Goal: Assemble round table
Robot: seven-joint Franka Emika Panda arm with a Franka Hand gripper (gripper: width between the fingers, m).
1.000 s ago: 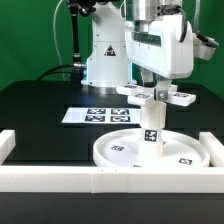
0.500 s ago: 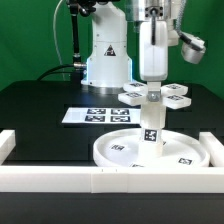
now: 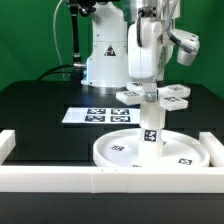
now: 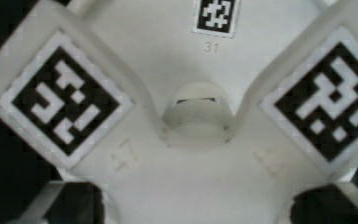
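Note:
The large round disc (image 3: pixel 120 152) lies flat on the black table. The short leg (image 3: pixel 150 128) stands upright on its middle. The cross-shaped foot (image 3: pixel 160 95) sits on top of the leg, its tagged arms spread level. My gripper (image 3: pixel 148 86) reaches down from above and is letting go of the foot. In the wrist view the foot (image 4: pixel 194 150) fills the frame, with tags on two arms and the leg showing between them. My dark fingertips (image 4: pixel 64 205) sit on either side of one arm, and the gripper (image 4: pixel 202 206) is opening.
The marker board (image 3: pixel 97 115) lies flat behind the disc at the exterior view's left. Long white border bars run along the front (image 3: pixel 100 178), left (image 3: pixel 8 143) and right (image 3: pixel 214 140). The robot base (image 3: pixel 105 55) stands at the back.
My wrist has turned about its vertical axis over the leg, and the gripper body shows a different side. The foot stays on top of the leg. The disc and leg have not shifted.

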